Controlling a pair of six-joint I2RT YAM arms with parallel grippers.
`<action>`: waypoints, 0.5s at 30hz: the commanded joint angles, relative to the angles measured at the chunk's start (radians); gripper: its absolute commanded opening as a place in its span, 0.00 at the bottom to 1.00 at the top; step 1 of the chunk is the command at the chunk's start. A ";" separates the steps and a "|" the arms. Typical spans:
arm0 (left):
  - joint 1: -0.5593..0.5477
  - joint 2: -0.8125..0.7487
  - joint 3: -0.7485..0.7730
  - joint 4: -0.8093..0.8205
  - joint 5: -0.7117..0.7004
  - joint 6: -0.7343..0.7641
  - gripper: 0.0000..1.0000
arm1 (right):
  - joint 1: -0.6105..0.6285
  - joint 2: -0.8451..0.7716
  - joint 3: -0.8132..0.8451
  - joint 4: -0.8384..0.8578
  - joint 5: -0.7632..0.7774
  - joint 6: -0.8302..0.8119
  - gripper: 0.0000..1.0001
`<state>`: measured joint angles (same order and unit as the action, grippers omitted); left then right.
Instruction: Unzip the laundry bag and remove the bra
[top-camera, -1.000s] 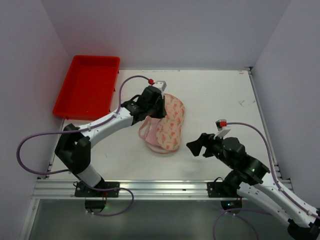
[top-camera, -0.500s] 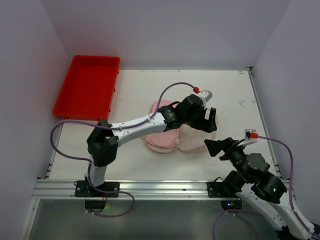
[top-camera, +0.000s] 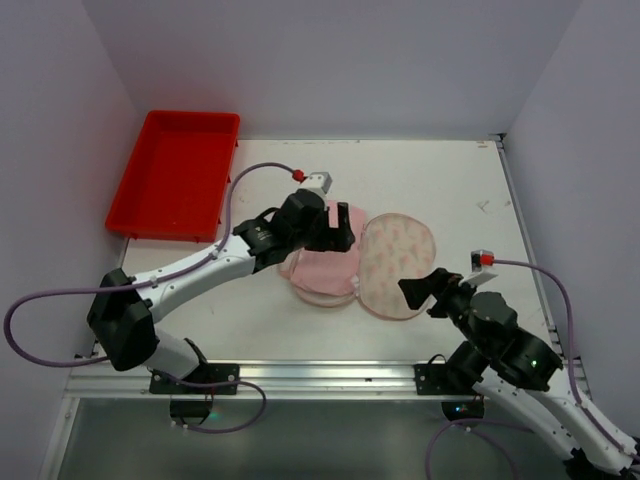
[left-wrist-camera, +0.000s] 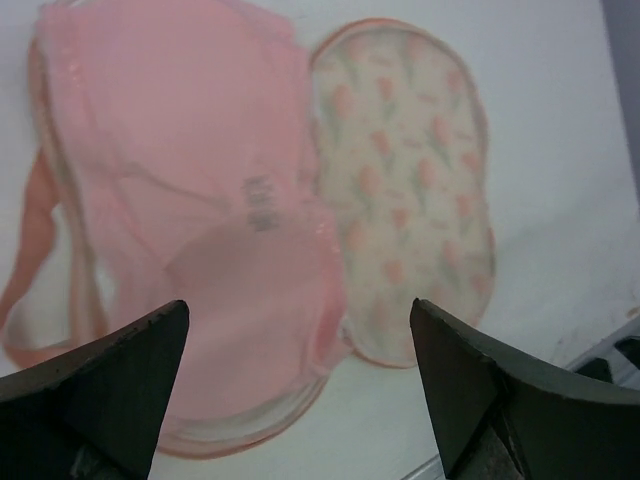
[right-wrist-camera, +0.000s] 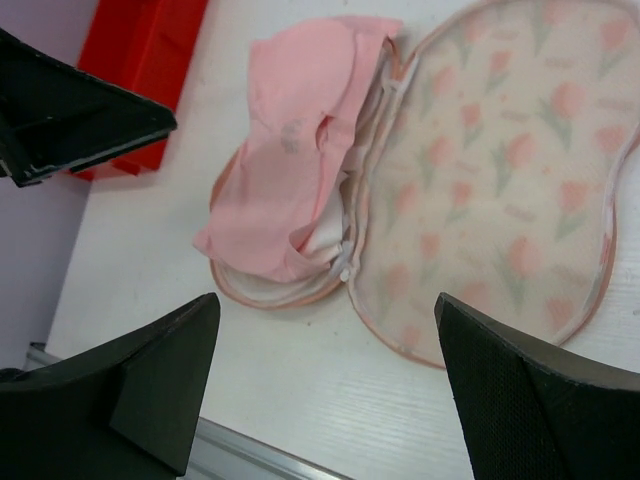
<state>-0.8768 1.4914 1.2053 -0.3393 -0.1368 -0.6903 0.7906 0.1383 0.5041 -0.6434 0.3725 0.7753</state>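
The bag (top-camera: 398, 262) lies in the middle of the top view, unzipped and spread flat like an open book. Its printed half is flopped to the right with the lining facing up, and its other half sits on the left. The bra (top-camera: 325, 272), pale pink, is heaped on that left half, its cups folded together and one edge spilling past the trim onto the white counter (top-camera: 450, 190).

The unzipping looks finished, since no closed run of zip shows along either half. Taking the bra out is what remains: it rests on the bag and nothing grips it.

The left tool (top-camera: 335, 232) hangs over the upper part of the bra. Its wrist view shows the two fingers spread wide with the bra framed between them and nothing held. How far above the fabric it sits I cannot tell.

The right tool (top-camera: 420, 290) is just beside the lower right edge of the printed half, also spread wide and empty, facing the bag.

The red tray (top-camera: 175, 175) is in the upper left, well apart from the bag.
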 joint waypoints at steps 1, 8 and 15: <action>0.065 -0.062 -0.147 -0.004 -0.038 -0.034 0.95 | -0.001 0.148 -0.010 0.079 -0.053 0.035 0.90; 0.091 -0.131 -0.308 -0.027 -0.050 -0.043 0.82 | -0.001 0.259 -0.079 0.211 -0.118 0.070 0.90; 0.091 -0.114 -0.346 -0.017 -0.037 -0.046 0.74 | -0.001 0.279 -0.101 0.249 -0.142 0.076 0.90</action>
<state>-0.7921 1.3888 0.8692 -0.3840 -0.1608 -0.7223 0.7910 0.4088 0.4088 -0.4709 0.2481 0.8310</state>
